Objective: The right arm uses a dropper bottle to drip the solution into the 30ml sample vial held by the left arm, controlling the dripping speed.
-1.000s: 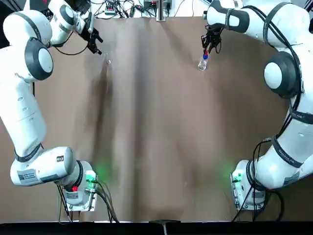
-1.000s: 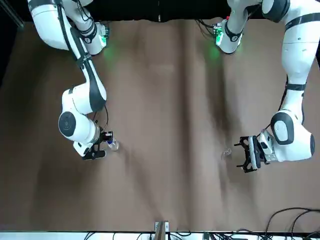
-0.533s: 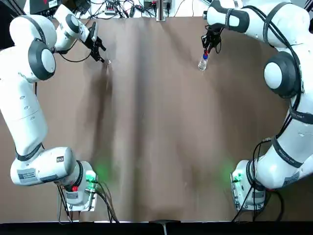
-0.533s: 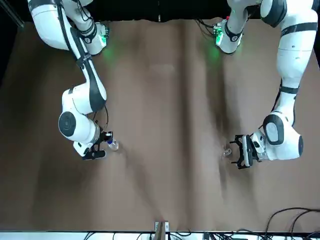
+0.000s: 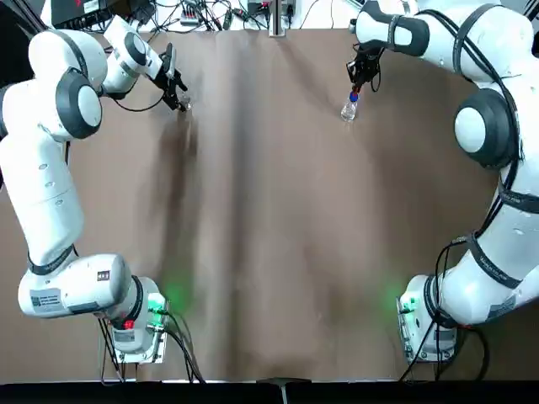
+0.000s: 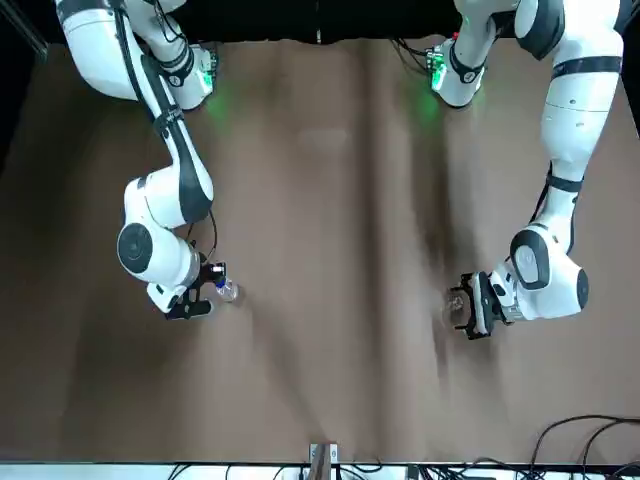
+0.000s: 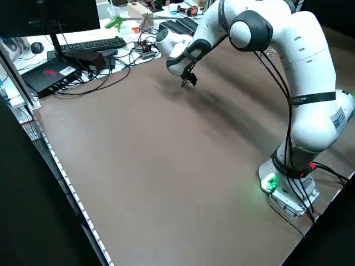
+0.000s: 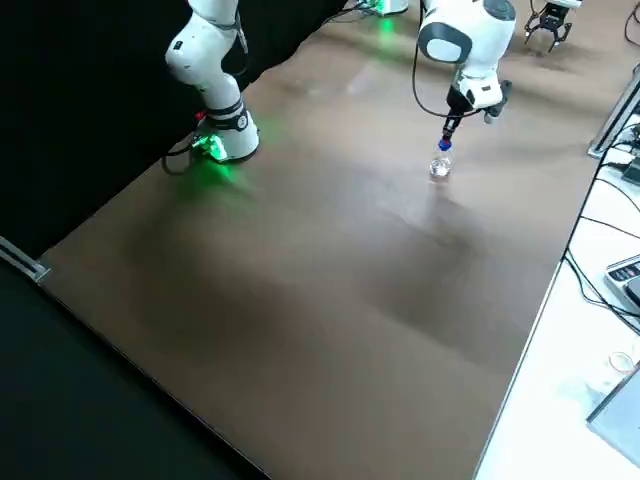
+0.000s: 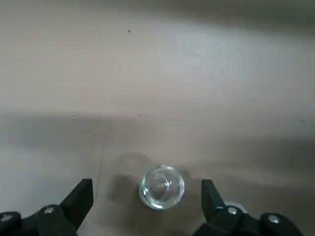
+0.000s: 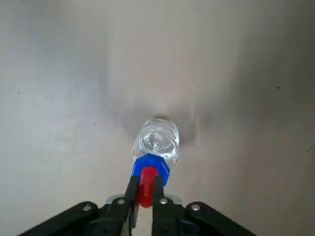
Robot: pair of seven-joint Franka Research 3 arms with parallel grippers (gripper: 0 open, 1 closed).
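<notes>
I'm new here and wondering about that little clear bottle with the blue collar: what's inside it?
The clear bottle with the blue collar shows ridged glints, but contents can't be confirmed. Its collar and red dropper top cover the neck's inside.

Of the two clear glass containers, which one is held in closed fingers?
The blue-collared dropper bottle: the right gripper pinches its red top.

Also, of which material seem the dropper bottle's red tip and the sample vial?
The red tip looks like rubber or soft plastic, smooth and slightly shiny, opaque. The sample vial is probably glass, glossy and colourless: bright glints, see-through.
</notes>
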